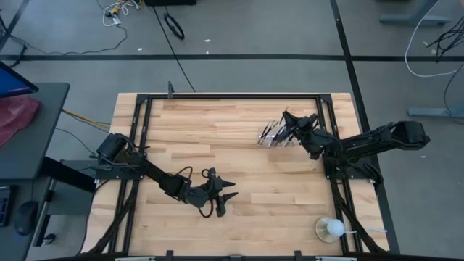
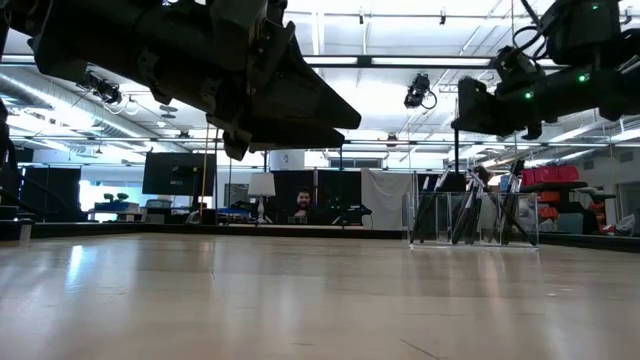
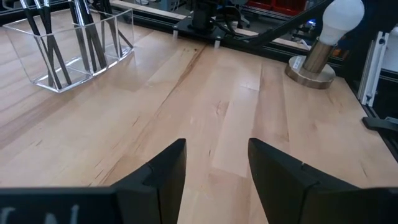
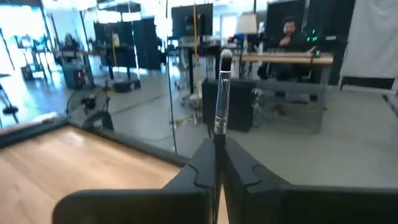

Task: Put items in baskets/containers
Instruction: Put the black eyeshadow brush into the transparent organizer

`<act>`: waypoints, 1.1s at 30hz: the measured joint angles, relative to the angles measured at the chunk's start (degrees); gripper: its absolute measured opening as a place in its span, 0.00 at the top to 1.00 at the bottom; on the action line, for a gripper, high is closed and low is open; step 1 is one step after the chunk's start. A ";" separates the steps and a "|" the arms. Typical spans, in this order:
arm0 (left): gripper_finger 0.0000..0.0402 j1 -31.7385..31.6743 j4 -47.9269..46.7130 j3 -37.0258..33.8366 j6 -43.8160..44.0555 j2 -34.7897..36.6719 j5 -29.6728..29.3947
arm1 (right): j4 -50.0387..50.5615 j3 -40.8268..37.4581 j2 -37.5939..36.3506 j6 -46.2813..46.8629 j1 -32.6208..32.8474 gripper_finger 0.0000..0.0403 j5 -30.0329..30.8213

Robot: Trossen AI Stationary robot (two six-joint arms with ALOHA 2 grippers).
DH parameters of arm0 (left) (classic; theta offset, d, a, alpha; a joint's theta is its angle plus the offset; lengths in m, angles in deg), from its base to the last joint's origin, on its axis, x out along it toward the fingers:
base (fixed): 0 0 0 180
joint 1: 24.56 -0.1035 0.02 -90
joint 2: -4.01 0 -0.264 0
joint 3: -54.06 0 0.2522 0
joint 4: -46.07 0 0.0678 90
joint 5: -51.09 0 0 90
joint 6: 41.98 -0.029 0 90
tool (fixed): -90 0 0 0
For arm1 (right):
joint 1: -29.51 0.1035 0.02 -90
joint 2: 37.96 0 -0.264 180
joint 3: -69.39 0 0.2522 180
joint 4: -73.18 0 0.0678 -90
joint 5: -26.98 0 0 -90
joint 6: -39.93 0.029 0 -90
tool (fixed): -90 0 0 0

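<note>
1. The pale wooden plank table (image 1: 239, 145) is evenly and brightly lit from overhead, and the dark left arm throws only a faint, soft shadow beside it.
2. From table height, long ceiling strip lights (image 2: 400, 62) glare white above the table, turning both arms into near-black silhouettes.
3. A dull sheen lies across the near tabletop.
4. The small clear plastic tray (image 3: 74, 56) shows bright edge highlights.
5. Beyond the table, the room past the right arm's thin silver-ferruled makeup brush (image 4: 222, 99) is soft and hazy, with washed-out windows.

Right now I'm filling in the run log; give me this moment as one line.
right gripper: shut on makeup brush, above clear tray | left gripper: open, empty, over table's middle | brushes in tray: upright
</note>
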 joint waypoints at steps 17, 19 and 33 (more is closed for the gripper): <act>0.55 0.00 0.00 0.00 0.04 0.00 0.02 | -5.32 0.04 -2.73 -1.36 22.86 0.99 17.89; 0.55 0.00 0.01 0.00 0.04 0.00 0.02 | -1.32 0.04 -2.71 3.47 24.70 0.99 19.91; 0.55 0.00 0.07 0.00 0.08 -0.02 0.00 | 10.36 0.04 7.59 27.56 17.12 0.99 24.13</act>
